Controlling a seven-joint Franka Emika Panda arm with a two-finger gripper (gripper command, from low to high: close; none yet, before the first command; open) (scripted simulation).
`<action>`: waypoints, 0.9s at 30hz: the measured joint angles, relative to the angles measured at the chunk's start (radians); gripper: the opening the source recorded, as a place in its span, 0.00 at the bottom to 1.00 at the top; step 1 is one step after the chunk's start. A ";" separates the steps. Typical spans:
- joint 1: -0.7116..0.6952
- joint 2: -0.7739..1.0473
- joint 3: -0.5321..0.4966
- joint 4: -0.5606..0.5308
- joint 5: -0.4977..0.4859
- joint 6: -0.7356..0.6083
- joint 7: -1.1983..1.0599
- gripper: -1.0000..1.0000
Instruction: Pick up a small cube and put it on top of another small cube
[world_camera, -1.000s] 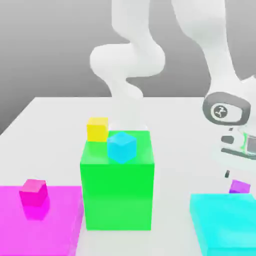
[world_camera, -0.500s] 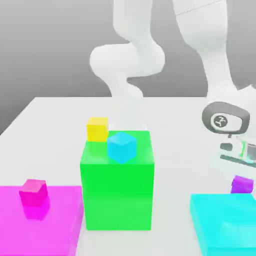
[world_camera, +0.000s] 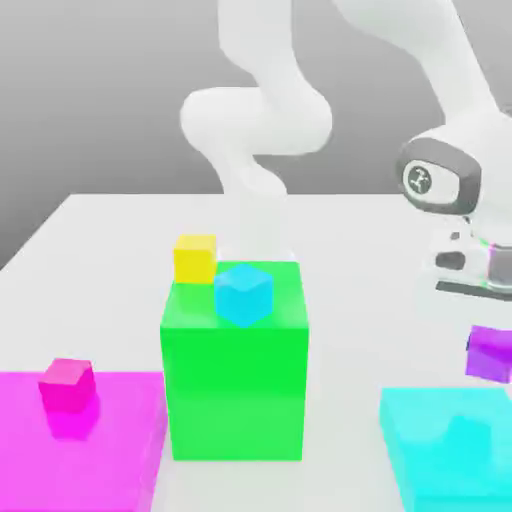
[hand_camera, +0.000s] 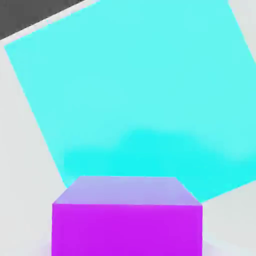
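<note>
Trouble ahead if the violet cube (world_camera: 491, 352) slips: claw grip cannot be told, and it hangs above the cyan block (world_camera: 450, 440) near the table's edge.

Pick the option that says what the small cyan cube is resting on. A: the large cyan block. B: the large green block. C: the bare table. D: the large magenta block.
B: in the exterior view the small cyan cube sits on the top face of the large green block, near the small yellow cube.

Purple cube (world_camera: 491, 352) edge-cropped, fingers unseen
</note>
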 joint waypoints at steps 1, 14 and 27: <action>-0.046 -0.012 -0.023 0.011 0.021 -0.006 -0.041 0.00; -0.578 -0.150 -0.250 0.033 0.131 -0.145 -0.270 0.00; -0.684 -0.069 -0.312 -0.059 0.029 -0.059 -0.216 1.00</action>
